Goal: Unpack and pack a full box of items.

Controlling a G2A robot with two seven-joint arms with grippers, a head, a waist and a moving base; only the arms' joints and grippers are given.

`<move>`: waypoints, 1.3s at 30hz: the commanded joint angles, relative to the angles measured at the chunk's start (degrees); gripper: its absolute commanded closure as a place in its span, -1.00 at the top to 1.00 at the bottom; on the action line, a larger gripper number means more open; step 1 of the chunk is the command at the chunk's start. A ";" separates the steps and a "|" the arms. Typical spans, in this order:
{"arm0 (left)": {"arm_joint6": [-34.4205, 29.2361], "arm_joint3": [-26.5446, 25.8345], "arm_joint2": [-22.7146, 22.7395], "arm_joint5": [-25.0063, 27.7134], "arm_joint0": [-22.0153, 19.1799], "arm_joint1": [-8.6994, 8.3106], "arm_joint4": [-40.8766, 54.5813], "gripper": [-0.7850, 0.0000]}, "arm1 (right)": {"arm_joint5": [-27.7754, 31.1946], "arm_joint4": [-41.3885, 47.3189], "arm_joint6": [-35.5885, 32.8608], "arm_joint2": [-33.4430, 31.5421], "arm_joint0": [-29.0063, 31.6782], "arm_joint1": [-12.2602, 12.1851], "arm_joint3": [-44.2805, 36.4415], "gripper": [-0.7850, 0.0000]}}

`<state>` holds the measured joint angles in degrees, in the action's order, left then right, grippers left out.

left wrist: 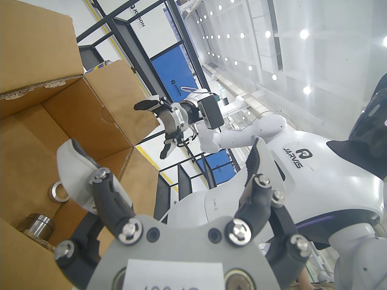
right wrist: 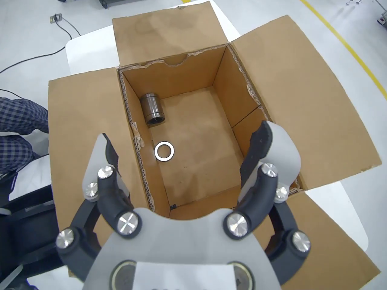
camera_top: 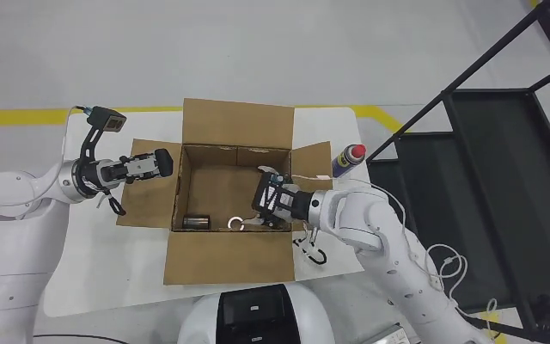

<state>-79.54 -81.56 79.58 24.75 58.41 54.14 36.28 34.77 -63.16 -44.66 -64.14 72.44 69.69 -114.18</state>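
**Clerk:** Entry one, the container?

**Checker:** Cardboard box point(camera_top: 236, 120), plain brown, at the middle of the white desk point(camera_top: 103, 275). All four flaps are folded outward and the rim is ragged with torn edges. I judge the flaps are splayed to leave the opening free for reaching in.

**Clerk:** Contents?

**Checker:** Two items.
- One steel cylinder point(right wrist: 152, 109), short and banded, lying on its side in the floor corner nearest the desk's front left.
- One steel ring point(right wrist: 164, 151), thin and bright, lying flat on the floor near the front wall. It is close to the cylinder but apart from it.

**Clerk:** Outside the box?

**Checker:** One spray can point(camera_top: 350, 157) with a red cap, upright towards the desk's right edge, just beyond the right flap. It has probably been unpacked already.

**Clerk:** Pincers?

**Checker:**
- Right pincer point(right wrist: 184, 140): spread and empty, hanging over the right side of the opening and angled toward the box floor. It seems placed for the next pick.
- Left pincer point(camera_top: 163, 162): spread and empty, above the left flap and outside the opening. It is likely parked clear of the other arm.
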 commanded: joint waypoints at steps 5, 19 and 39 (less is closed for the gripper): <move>0.00 0.00 0.00 0.00 0.00 0.00 0.00 1.00 | -4.36 6.27 -19.03 11.80 -13.59 2.19 10.11 1.00; 0.00 0.00 0.00 0.00 0.00 0.00 0.00 1.00 | -12.69 9.40 -19.55 26.34 -30.47 8.28 30.99 1.00; 0.00 0.00 0.00 0.00 0.00 0.00 0.00 1.00 | -12.69 9.40 -19.55 26.34 -30.47 8.28 30.99 1.00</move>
<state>-79.54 -81.56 79.58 24.75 58.41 54.15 36.28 22.08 -53.75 -64.21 -37.80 41.97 77.97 -83.18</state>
